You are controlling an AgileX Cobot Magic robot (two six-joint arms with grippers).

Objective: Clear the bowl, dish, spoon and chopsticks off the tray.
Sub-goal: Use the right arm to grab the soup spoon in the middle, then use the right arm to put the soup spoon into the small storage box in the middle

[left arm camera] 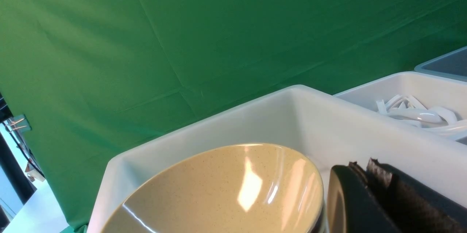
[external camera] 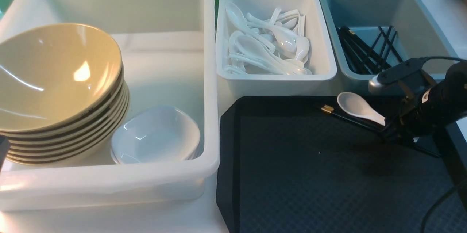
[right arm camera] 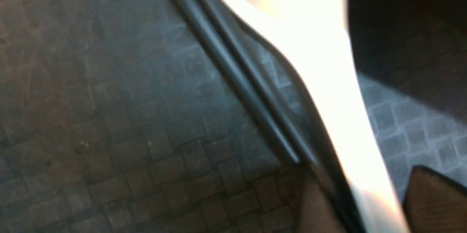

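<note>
- On the flat black plastic tray with the raised rim (external camera: 328, 189), toward its far right part, lie the small glossy white soup spoon (external camera: 359, 108) and the pair of thin black chopsticks with a gold band (external camera: 352, 119), side by side and slanting the same way.
- Around the spoon's handle, the right gripper (right arm camera: 365, 203) has its fingers spread, one on either side; the chopsticks run down beside the handle toward one fingertip. Whether either finger presses on the handle cannot be told.
- Beside the stacked mustard-yellow round bowls (external camera: 60, 79) in the large white tub (external camera: 211, 79), the left gripper (left arm camera: 370, 169) has its fingertips together, with nothing seen between them.
- Within that same tub sit small white dishes (external camera: 157, 136); the bowl and dish part of the job looks done, since neither shows on the visible part of the tray.
- Picking up the spoon seems to be the step in hand, with the chopsticks to follow.
- Next, the right gripper should close on the handle alone, lift clear of the chopsticks, and carry the spoon to the small white tub of spoons (external camera: 330, 74); the chopsticks likely belong in the grey-blue tub (external camera: 423, 6).
- Closing too wide could pinch a chopstick along with the handle.
</note>
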